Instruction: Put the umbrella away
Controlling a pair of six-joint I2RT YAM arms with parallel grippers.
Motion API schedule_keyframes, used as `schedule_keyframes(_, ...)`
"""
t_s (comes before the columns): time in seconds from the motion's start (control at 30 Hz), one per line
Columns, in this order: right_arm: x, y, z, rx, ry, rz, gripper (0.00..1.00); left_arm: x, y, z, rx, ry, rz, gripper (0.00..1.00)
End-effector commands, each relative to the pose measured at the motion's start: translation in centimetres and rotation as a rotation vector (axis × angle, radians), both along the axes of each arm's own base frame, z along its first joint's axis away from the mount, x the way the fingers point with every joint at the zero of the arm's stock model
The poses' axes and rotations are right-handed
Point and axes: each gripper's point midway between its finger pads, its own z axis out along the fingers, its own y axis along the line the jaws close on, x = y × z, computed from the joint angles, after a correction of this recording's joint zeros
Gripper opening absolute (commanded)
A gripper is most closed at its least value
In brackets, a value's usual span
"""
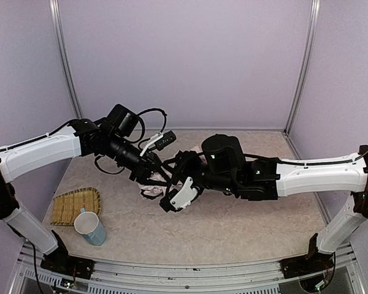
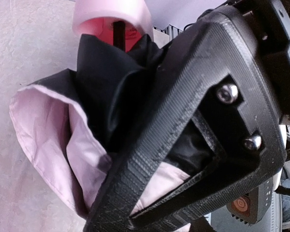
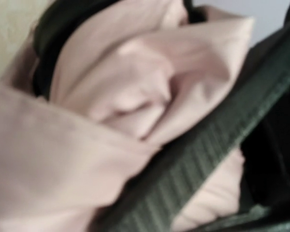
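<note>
- Step in hand, as I judge it: gathering the loose canopy of the umbrella (image 1: 152,187) into a tight bundle so it can be wrapped and strapped. It is collapsed but not tidy.
- The umbrella is held up above mid-table (image 1: 245,226), between my two grippers, well apart from the tray (image 1: 76,206) and mug (image 1: 91,228) at the near left.
- My left gripper (image 1: 154,174) is clamped on the fabric: in the left wrist view pink cloth and black lining (image 2: 111,92) are pinched between its fingers (image 2: 183,111), with the handle (image 2: 111,14) and shaft (image 2: 120,34) just beyond.
- My right gripper (image 1: 170,184) is buried in pink folds. Cloth sits between its fingers (image 3: 193,159), and though the view is blurred, they bite on it.
- Pose: both arms reach inward and down, wrists bent, tips nearly meeting over the bundle.
- Next, I think: the left must let go and draw back while the right keeps hold of the bundle. Thin cloth slips easily, so a firm pinch.
</note>
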Motion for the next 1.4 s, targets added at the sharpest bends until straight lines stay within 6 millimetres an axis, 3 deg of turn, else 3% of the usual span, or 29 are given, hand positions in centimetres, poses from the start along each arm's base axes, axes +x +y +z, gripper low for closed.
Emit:
schedule_keyframes(0.0, -0.5, 1.5, 0.6, 0.065, 0.04, 0.012, 0.16, -3.2, -2.2, 4.4, -0.179, -0.102, -0.204, 0.0)
schedule_keyframes(0.1, -0.6, 1.5, 1.3, 0.098, 0.051, 0.002, 0.0, -3.2, -2.0, 5.0, -0.199, -0.145, -0.207, 0.06)
schedule_keyframes(0.2, -1.1, 1.4, 2.6, 0.153, 0.064, 0.014, 0.0, -2.5, -2.0, 5.5, -0.213, -0.207, -0.168, 0.26)
schedule_keyframes(0.43, -2.0, 1.2, 5.3, 0.26, 0.111, 0.03, 0.0, -0.9, -1.3, 8.2, -0.304, -0.41, -0.067, 0.42)
schedule_keyframes(0.77, -2.1, 0.9, 5.6, 0.27, 0.051, 0.019, 0.0, -1.1, -0.3, 10.1, -0.377, -0.547, -0.063, 0.73)
schedule_keyframes(0.83, -1.9, 0.9, 5.5, 0.27, 0.043, 0.01, 0.0, -0.8, 0.0, 10.6, -0.379, -0.568, -0.058, 0.82)
schedule_keyframes(0.9, -1.6, 0.8, 5.5, 0.273, 0.036, -0.007, 0.0, -0.5, 0.5, 11.5, -0.389, -0.601, -0.049, 0.98)
schedule_keyframes(0.93, -1.5, 0.7, 5.6, 0.276, 0.033, -0.017, 0.0, -0.5, 0.8, 12.0, -0.4, -0.62, -0.05, 0.99)
schedule_keyframes(1.17, -0.3, 0.1, 7.4, 0.341, 0.022, -0.076, 0.0, -1.4, 3.5, 17.8, -0.511, -0.842, 0.035, 0.99)
schedule_keyframes(1.3, 0.2, -0.4, 11.1, 0.456, 0.116, -0.082, 0.0, -1.5, 7.8, 24.4, -0.694, -1.013, 0.304, 0.99)
schedule_keyframes(1.37, 0.1, -0.5, 13.0, 0.501, 0.211, -0.067, 0.0, -2.0, 10.5, 27.0, -0.838, -1.019, 0.446, 0.99)
